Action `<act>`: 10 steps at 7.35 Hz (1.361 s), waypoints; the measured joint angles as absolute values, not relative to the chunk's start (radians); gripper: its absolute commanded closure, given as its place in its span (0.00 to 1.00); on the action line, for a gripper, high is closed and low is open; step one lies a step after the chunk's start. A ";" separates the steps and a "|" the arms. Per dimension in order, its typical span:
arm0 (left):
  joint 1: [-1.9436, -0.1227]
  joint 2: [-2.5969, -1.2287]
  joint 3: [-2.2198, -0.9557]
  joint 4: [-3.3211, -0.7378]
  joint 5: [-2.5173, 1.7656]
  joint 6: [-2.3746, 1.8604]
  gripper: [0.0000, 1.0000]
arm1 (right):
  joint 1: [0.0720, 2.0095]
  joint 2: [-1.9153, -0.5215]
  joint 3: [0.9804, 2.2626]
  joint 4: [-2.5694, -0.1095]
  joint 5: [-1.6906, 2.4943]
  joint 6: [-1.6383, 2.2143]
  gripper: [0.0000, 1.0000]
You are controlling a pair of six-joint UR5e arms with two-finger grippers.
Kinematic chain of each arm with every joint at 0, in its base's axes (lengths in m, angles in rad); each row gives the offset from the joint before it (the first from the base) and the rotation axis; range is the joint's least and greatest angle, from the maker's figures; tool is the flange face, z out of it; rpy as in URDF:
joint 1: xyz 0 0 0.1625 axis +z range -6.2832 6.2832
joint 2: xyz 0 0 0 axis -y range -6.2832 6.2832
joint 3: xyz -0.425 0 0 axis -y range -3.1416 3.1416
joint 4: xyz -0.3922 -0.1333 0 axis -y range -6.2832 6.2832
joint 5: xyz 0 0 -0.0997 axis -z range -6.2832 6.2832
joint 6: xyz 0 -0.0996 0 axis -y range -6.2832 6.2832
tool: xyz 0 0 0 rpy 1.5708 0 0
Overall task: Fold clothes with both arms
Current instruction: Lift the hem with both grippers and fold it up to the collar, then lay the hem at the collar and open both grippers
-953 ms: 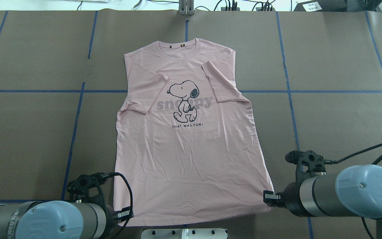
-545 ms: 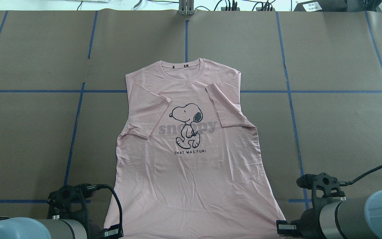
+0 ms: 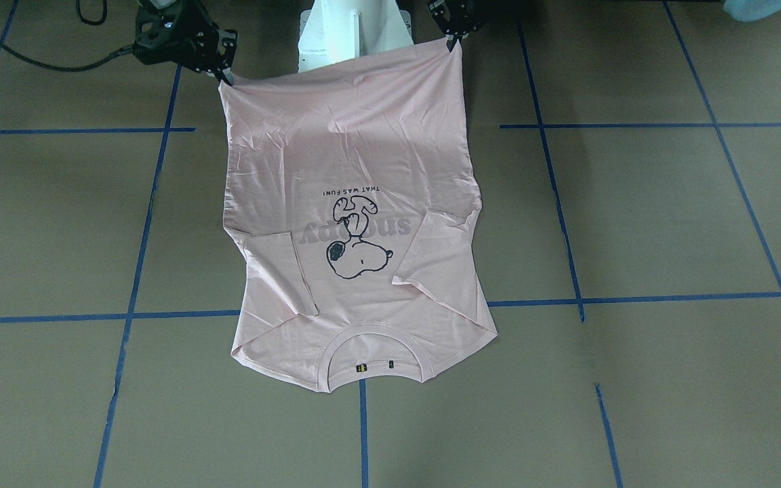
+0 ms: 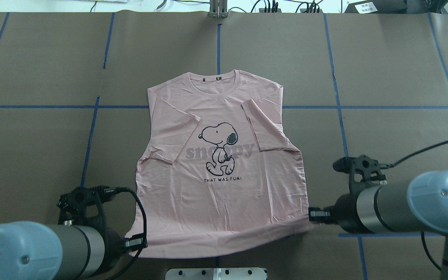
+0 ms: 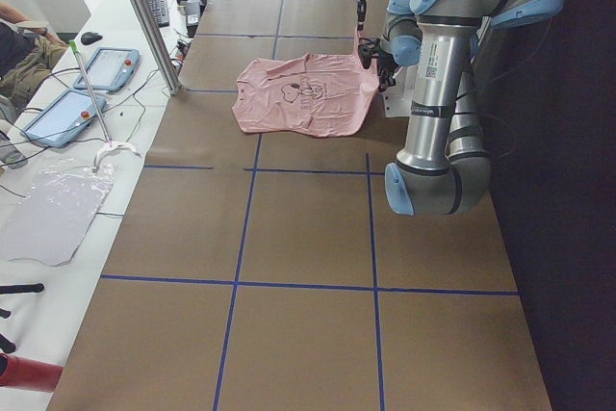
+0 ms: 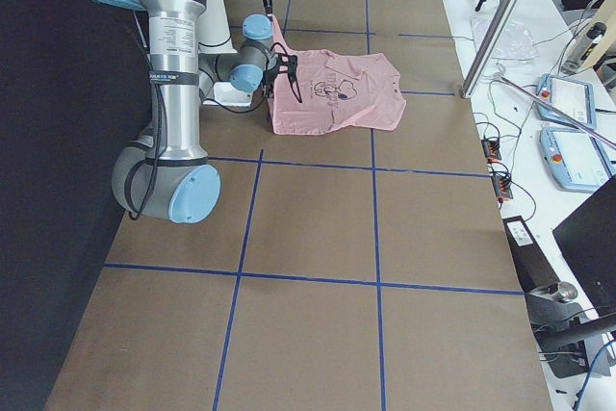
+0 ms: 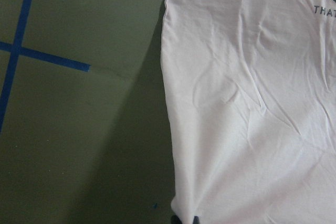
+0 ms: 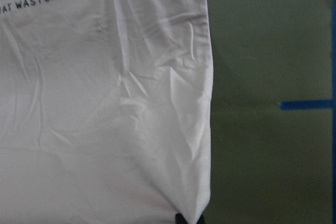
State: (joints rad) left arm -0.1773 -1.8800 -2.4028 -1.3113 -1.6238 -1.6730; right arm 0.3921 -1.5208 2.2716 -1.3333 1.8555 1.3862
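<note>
Pink Snoopy T-shirt (image 4: 224,194) spread print-up at the middle of the brown table (image 4: 383,77), collar away from the robot.
Sleeves folded inward over the chest; hem pulled taut and raised off the surface near the white base (image 4: 216,273). Jaws of the left gripper (image 4: 136,243) clamped on one hem corner, those of the right gripper (image 4: 315,214) on the other.

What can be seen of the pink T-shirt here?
The pale pink T-shirt looks like thin, creased cotton, print side up: black-outline Snoopy, grey "snoopy" lettering, "THAT WAS FUN!". Both sleeves are folded inward over the chest. The ribbed collar end lies flat on the table, far from the robot; the hem is lifted, stretched between the left gripper and right gripper, each pinching a corner.
</note>
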 measured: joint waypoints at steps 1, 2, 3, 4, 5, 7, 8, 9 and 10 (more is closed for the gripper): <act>-0.250 -1.907 -2.352 -1.318 -1.623 -1.613 1.00 | 0.483 -1.458 2.192 -1.329 1.884 1.319 1.00; -0.323 -1.931 -2.296 -1.334 -1.624 -1.551 1.00 | 0.561 -1.400 2.119 -1.326 1.900 1.259 1.00; -0.382 -1.946 -2.241 -1.363 -1.625 -1.509 1.00 | 0.622 -1.336 2.048 -1.324 1.906 1.228 1.00; -0.438 -1.968 -2.181 -1.401 -1.627 -1.487 1.00 | 0.673 -1.262 1.977 -1.325 1.910 1.216 1.00; -0.505 -2.011 -2.099 -1.434 -1.628 -1.460 1.00 | 0.720 -1.182 1.897 -1.325 1.916 1.211 1.00; -0.611 -2.062 -1.910 -1.552 -1.628 -1.378 1.00 | 0.792 -1.070 1.738 -1.324 1.928 1.178 1.00; -0.645 -2.076 -1.821 -1.630 -1.628 -1.360 1.00 | 0.815 -1.017 1.655 -1.323 1.931 1.166 1.00; -0.668 -2.095 -1.738 -1.704 -1.628 -1.352 1.00 | 0.829 -0.969 1.578 -1.322 1.932 1.160 1.00; -0.678 -2.110 -1.668 -1.766 -1.628 -1.348 1.00 | 0.838 -0.935 1.515 -1.321 1.932 1.157 1.00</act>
State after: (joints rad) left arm -0.6784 -2.1098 -1.6681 -1.7657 -1.6276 -1.3482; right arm 0.8381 -0.9350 1.5146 -1.3211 1.9316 1.1567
